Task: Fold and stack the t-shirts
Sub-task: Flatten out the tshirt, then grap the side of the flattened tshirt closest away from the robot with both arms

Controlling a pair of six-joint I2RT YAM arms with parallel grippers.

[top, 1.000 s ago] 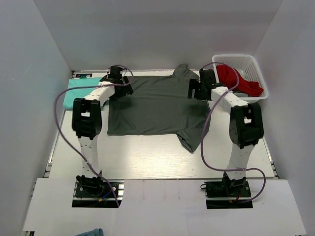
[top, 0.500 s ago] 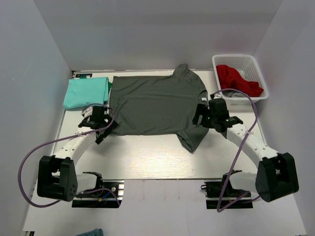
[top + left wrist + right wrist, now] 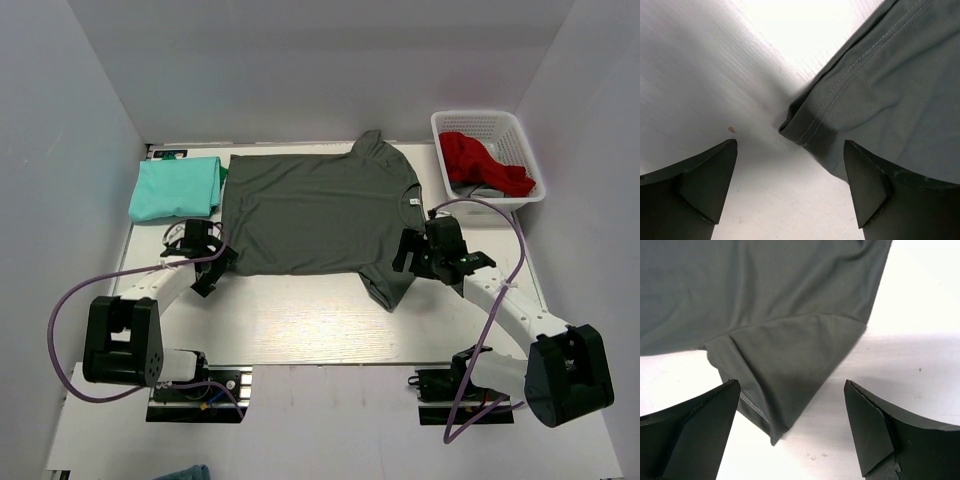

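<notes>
The charcoal grey t-shirt (image 3: 318, 212) lies spread flat in the middle of the bench (image 3: 300, 320), collar to the right and hem to the left, with one sleeve pointing at the far edge and the other hanging toward the near side. A second ago both arms were stretched over its far edge; they have since swung back to the near edge, while the shirt itself has kept its place and shape. The left fingers (image 3: 700, 185) now stand wide apart, straddling the near hem corner without touching it. The right fingers (image 3: 695, 430) are equally wide apart above the near sleeve and hold nothing. The mint-green t-shirt (image 3: 175, 188), no longer partly hidden by the left arm, sits folded at the far left, just beside the grey one's hem. A white basket (image 3: 487, 117) at the far right holds a red garment (image 3: 480, 165). Smoothing seems finished, and the arms look placed to pinch the near edge for a first fold.
</notes>
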